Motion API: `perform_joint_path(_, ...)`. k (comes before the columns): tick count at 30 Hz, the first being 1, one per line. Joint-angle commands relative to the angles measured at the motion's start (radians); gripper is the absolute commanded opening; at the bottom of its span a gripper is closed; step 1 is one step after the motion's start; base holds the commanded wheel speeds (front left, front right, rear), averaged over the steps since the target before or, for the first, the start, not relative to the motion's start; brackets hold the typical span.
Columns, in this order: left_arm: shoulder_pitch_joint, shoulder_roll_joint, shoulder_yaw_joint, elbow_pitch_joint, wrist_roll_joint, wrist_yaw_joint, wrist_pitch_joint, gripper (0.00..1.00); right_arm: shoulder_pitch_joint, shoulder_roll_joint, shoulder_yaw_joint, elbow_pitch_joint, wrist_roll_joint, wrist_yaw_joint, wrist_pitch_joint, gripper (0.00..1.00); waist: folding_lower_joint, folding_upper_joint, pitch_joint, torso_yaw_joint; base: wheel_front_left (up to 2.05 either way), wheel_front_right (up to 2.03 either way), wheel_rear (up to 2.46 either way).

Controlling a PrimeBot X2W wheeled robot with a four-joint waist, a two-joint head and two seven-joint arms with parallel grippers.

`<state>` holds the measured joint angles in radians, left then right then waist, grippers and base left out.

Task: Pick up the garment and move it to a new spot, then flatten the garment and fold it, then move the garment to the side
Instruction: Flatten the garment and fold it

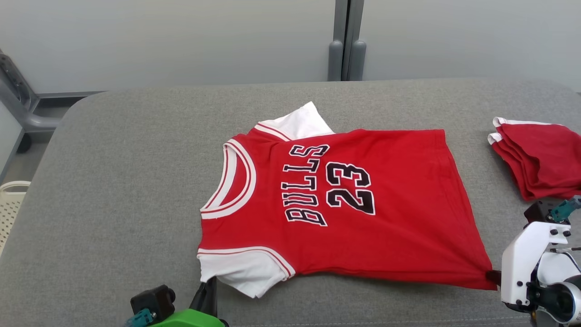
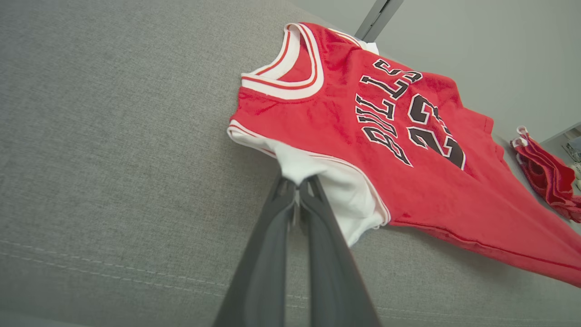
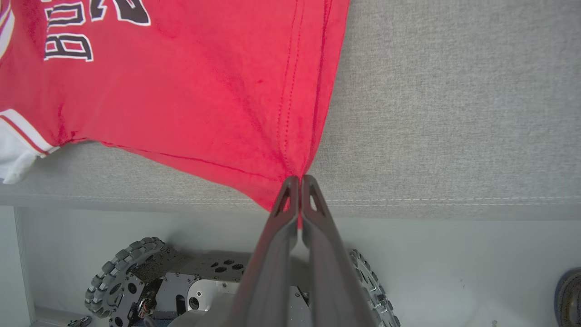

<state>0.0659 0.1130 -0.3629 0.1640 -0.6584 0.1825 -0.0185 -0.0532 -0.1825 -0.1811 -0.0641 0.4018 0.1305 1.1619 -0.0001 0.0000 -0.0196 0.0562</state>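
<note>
on pad (image 1: 136, 181), left hand (image 2: 297, 185), right hand (image 3: 299, 180) pinch jersey (image 1: 386, 213).

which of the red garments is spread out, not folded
The Bulls 23 jersey in the middle; the other red garment lies folded at the right.

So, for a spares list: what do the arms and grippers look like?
The left gripper and right gripper: long, dark grey, tapering fingers, triangular cutouts at the right's tips; left wrist green, right wrist white with black screws; teal plugs on both.
</note>
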Motion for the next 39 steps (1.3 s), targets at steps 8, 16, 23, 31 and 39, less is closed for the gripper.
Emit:
perform_joint_path(8,0.061,0.003,0.003,-0.020,-0.013,0.031,0.004,0.00,0.026,0.002,-0.038,0.010,-0.088,0.000,-0.004,0.00,0.0001,0.0000,0.014,0.029,0.00,0.00,0.00)
perform_joint_path(16,0.131,0.019,-0.013,-0.091,-0.017,0.049,0.028,0.00,0.038,-0.009,-0.057,0.036,-0.148,0.000,0.004,0.00,0.0001,0.0000,0.019,0.050,0.00,0.00,0.00)
perform_joint_path(23,0.186,0.027,-0.032,-0.161,-0.022,0.068,0.058,0.00,0.061,0.000,-0.071,0.012,-0.131,0.000,0.028,0.00,0.0001,0.0000,0.027,0.050,0.00,0.00,0.00)
perform_joint_path(31,0.159,0.043,-0.032,-0.211,-0.004,0.075,0.062,0.00,0.060,0.020,-0.101,-0.040,-0.094,0.000,0.004,0.00,0.0001,0.0000,0.029,0.032,0.00,0.00,0.00)
perform_joint_path(39,0.051,0.050,-0.001,-0.244,-0.012,0.056,0.061,0.00,-0.030,0.086,-0.117,-0.021,-0.062,0.000,-0.156,0.00,0.0001,0.0000,0.013,0.005,0.00,0.00,0.00)
